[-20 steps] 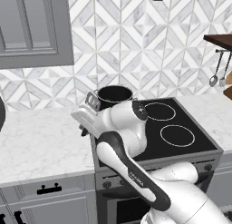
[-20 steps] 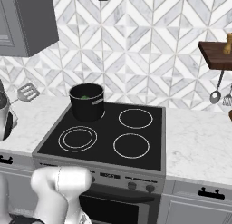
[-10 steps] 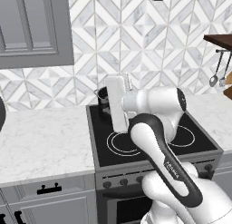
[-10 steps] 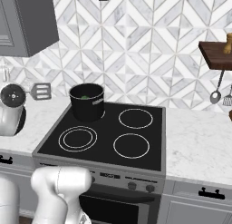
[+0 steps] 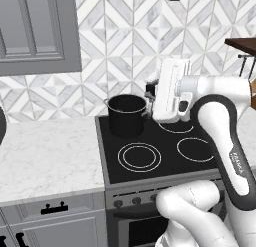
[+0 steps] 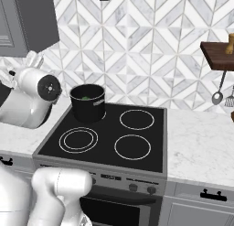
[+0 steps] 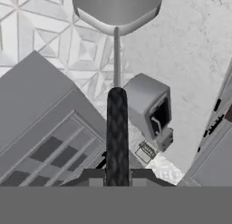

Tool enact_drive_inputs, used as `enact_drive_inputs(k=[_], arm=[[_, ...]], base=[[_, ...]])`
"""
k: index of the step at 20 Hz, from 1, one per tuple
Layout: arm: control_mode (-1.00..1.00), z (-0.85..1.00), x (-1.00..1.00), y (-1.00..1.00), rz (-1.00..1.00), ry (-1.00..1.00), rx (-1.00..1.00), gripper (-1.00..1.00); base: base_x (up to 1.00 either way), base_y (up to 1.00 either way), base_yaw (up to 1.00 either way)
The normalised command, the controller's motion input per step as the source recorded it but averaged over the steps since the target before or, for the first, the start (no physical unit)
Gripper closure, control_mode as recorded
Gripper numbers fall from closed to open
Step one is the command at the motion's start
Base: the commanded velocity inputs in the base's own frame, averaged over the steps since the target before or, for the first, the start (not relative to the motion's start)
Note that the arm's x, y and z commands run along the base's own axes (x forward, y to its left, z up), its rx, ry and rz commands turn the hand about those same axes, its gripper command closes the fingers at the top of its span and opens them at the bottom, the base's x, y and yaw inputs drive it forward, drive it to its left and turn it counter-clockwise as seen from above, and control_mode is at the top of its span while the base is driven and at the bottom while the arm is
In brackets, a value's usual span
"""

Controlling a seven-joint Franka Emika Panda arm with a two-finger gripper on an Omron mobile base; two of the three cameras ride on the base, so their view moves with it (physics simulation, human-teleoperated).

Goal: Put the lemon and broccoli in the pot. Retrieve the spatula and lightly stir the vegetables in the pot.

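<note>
one spatula in the hand, swinging toward the pot

one second ago the arm was folded low over the left surface; now it has swung up and across, and the hand sits higher than the pot, nearer the cameras and to the right of it in the left base view. the hand is clamped fully shut on the spatula, whose black handle runs up between the fingertips to the slotted grey blade at the top of the hand view. that suggests the retrieval is done and only the stirring is left.

counted: one pot, standing on the back left burner of the stove; four burners; one spatula. a speck of green shows inside the pot in the right base view, most likely the broccoli; the lemon i cannot make out there. two metal utensils hang under the wooden shelf at the right, well apart from the work. one grey box-like appliance lies below the hand.
</note>
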Motion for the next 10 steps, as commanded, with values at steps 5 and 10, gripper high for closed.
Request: enact_drive_inputs(k=[5,10], arm=[[-1.00,0.31,0.01,-0.40,0.00,0.25,0.39,1.00],[-1.00,0.32,0.13,-0.29,0.00,0.22,0.28,1.00]], base=[[0.00,0.00,0.00],[0.00,0.00,0.00]])
